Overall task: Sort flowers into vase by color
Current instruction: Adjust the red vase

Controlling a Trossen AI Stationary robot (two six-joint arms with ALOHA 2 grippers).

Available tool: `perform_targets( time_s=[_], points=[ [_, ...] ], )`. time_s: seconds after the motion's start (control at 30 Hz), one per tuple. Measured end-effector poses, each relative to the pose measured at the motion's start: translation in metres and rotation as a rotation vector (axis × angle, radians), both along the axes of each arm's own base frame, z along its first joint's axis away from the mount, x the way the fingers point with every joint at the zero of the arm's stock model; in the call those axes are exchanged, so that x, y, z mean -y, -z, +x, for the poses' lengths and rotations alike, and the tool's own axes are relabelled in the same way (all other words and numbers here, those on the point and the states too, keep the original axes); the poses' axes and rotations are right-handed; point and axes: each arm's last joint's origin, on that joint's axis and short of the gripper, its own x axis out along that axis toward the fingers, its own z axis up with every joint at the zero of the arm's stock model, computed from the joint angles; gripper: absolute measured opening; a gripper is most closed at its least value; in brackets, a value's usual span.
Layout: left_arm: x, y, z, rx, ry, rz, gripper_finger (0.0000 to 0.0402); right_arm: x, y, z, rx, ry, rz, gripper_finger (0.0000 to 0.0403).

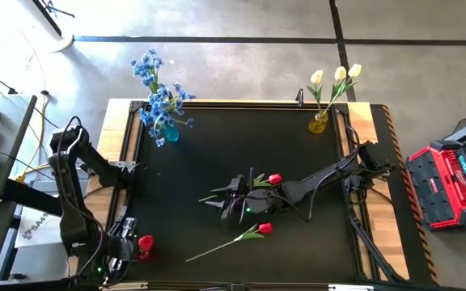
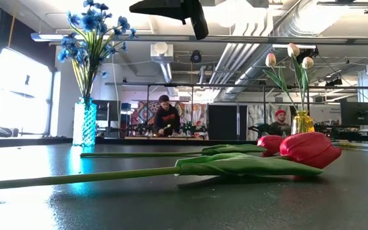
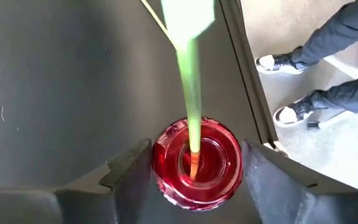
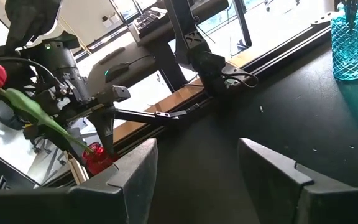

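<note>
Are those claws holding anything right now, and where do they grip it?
The red vase is held. The left gripper is closed on the red vase, a finger against each side; the right gripper is open and empty.

The high view looks straight down on the whole black table (image 1: 241, 153) and both arms. The low view sits at tabletop level, very near a lying red tulip (image 2: 308, 148), facing the room behind. The left wrist view looks steeply down, close on a red vase (image 3: 196, 163). The right wrist view looks across the table; it shares that red vase (image 4: 97, 158) and, with the high and low views, the blue vase (image 4: 352, 45).
</note>
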Motion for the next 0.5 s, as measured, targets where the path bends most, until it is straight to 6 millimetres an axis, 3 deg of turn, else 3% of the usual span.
perform_targets(
  time_s=[0.5],
  points=[
    [-0.0035,0.0031,0.0007,0.040,-0.041,0.058,0.0207,-0.0003,0.0000,0.0000,0.000,-0.010,0.006,0.0213]
  ],
)
